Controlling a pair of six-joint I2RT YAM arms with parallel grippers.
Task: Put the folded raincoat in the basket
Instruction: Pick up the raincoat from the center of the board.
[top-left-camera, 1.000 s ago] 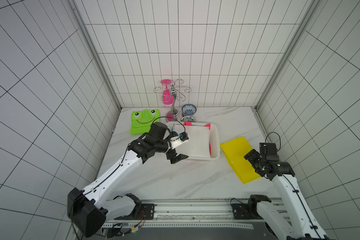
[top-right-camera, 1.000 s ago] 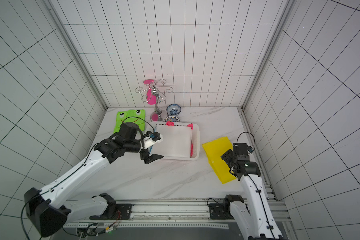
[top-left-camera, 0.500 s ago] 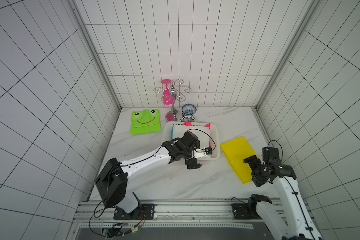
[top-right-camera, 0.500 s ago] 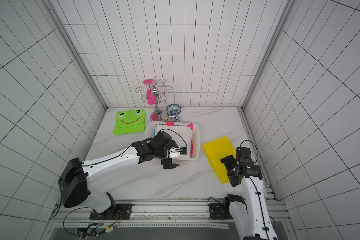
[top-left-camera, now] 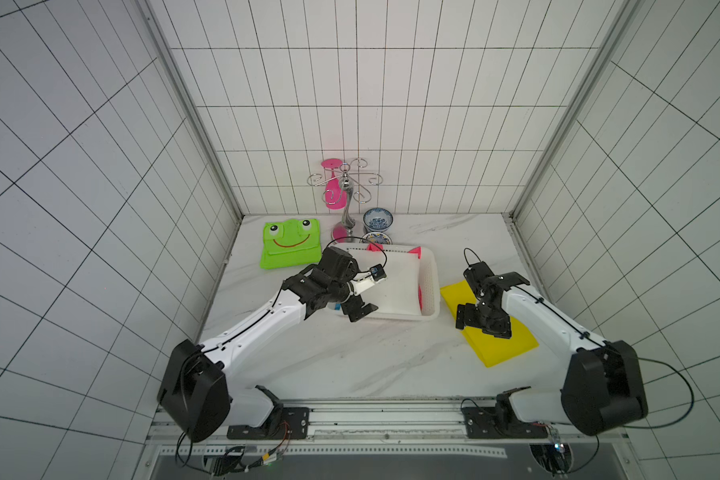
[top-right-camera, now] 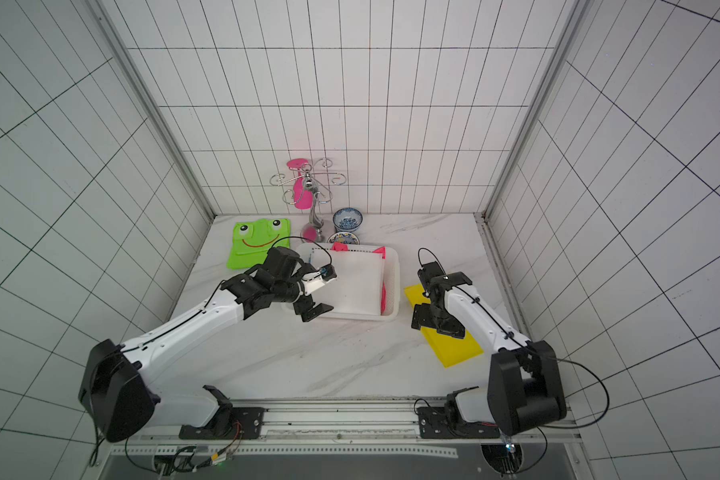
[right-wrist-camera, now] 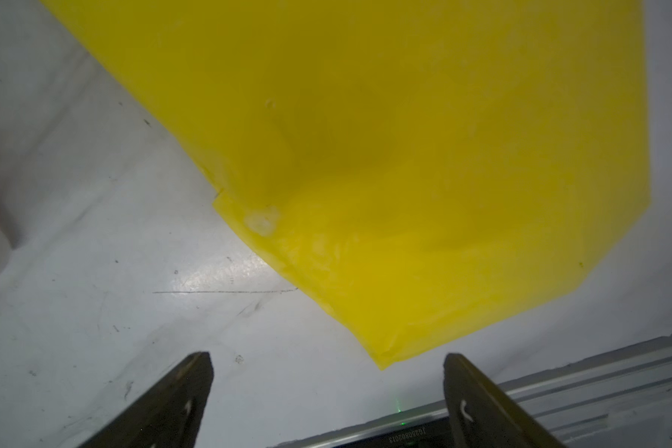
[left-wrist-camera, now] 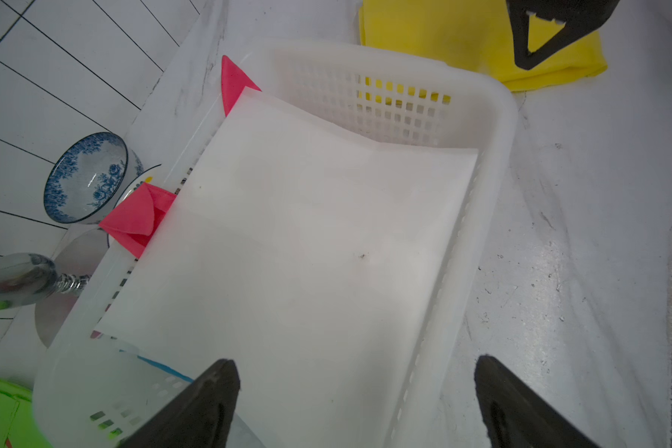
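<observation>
Raincoat [top-left-camera: 506, 351] and basket [top-left-camera: 432, 291] sat side by side on the counter [top-left-camera: 350, 361], the yellow folded sheet lying flat outside the basket, its far corner close to the basket's right wall; its long axis ran from that corner toward the near right of the counter; the right tool [top-left-camera: 483, 324] hung over the edge that faces the basket, jaws spread and holding nothing, so we judged the right arm much the nearer and the carry a short one to the robot's left; the left tool [top-left-camera: 359, 311] hovered at the basket's near left corner, likewise spread and empty; inside the basket we saw a white folded sheet [left-wrist-camera: 307, 240] over pink fabric [left-wrist-camera: 132, 217]; we found no brand or label on raincoat or basket; a printed code on the rail [right-wrist-camera: 559, 390] was too small to read.
</observation>
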